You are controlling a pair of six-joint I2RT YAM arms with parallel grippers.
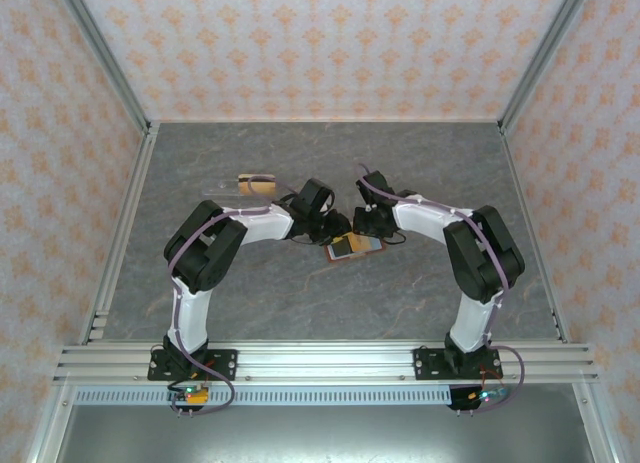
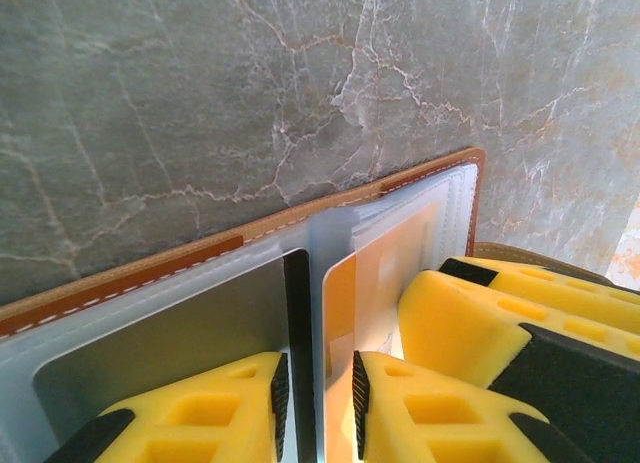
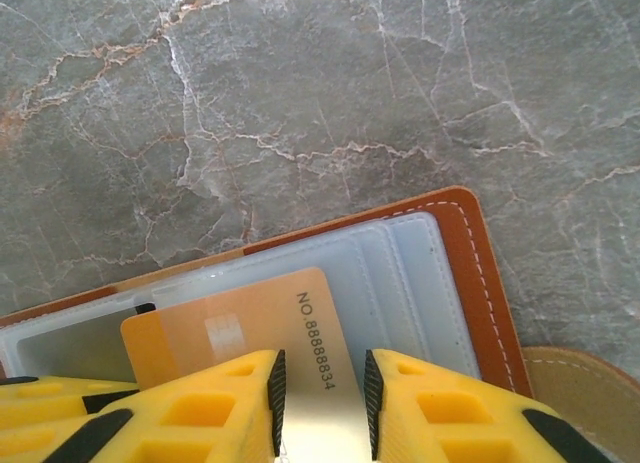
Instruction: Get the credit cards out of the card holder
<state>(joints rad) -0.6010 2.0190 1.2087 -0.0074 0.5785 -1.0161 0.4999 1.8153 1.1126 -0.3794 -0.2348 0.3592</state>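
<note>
We are seeing bright, even light falling from above onto the tabletop (image 1: 300, 293), with only soft, faint shadows lying beneath the arms (image 1: 215, 243). In the wrist views its veins are showing crisply, while the left tool (image 2: 318, 393) and right tool (image 3: 320, 393) are looking slightly softer at the bottom edge. Glare is whitening the credit card (image 3: 250, 328) between the right tool's fingers.

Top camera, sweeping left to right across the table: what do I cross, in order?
loose tan card with a dark stripe → left tool → right tool. The card holder lies spread beneath both tools, so it has no clear place in the order.
</note>
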